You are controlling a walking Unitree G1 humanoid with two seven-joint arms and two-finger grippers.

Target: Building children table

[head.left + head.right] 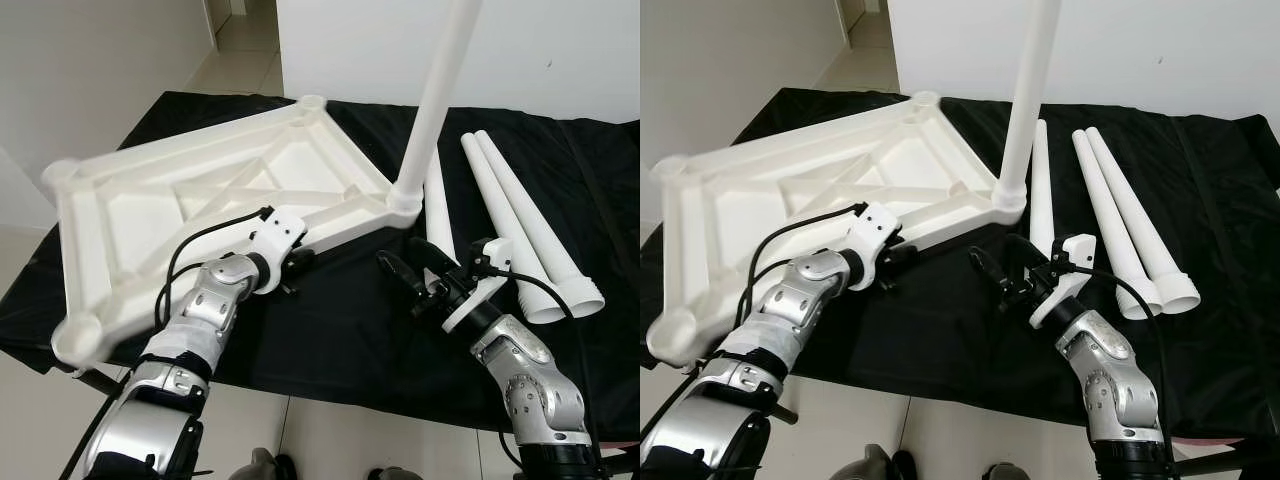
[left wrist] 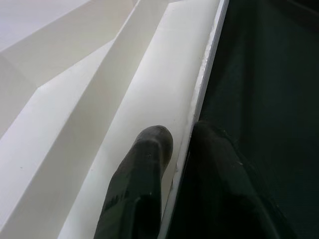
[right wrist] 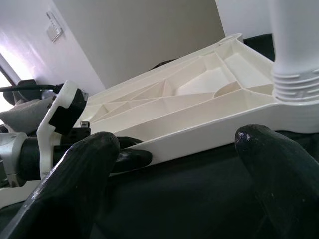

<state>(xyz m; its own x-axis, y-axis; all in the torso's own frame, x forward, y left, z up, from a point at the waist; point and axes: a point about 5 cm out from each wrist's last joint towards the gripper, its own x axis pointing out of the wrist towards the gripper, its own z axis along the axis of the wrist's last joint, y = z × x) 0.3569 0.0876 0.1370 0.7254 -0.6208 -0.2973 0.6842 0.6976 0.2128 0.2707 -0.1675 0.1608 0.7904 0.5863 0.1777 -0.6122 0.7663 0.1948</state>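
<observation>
White ribbed plastic tabletop (image 1: 210, 200) lies underside up on the black cloth-covered work surface (image 1: 340, 340), flat: its near edge is down on the cloth. One white plastic tube leg (image 1: 440, 95) already stands upright in the tabletop's corner socket (image 1: 405, 200), the corner nearest my right arm. Three more white tapered legs (image 1: 520, 230) lie loose on the cloth just beyond that corner, side by side, wide ends toward me.

My left gripper (image 1: 300, 258) is at the tabletop's near rim, partway along from the fitted-leg corner. Left wrist view shows the rim (image 2: 199, 99) sandwiched between my two black fingers (image 2: 144, 169), one on the inside face, one outside. So: clamped on the tabletop edge.

My right gripper (image 1: 420, 280) hovers over the cloth just short of the fitted-leg corner, fingers spread wide, holding nothing. Right wrist view looks straight at the tabletop's edge and the base of the standing leg (image 3: 294, 79).

Handling, my read: a hollow moulded shell, light for its size, fairly stiff thanks to the diagonal ribs, but smooth plastic so it could slip in a thin pinch. The rim is the only graspable feature; grip close to a corner where it's stiffest. The standing leg adds leverage, so tilting risks it tipping or working loose. Loose legs should be taken mid-shaft, as tapered tubes roll.
</observation>
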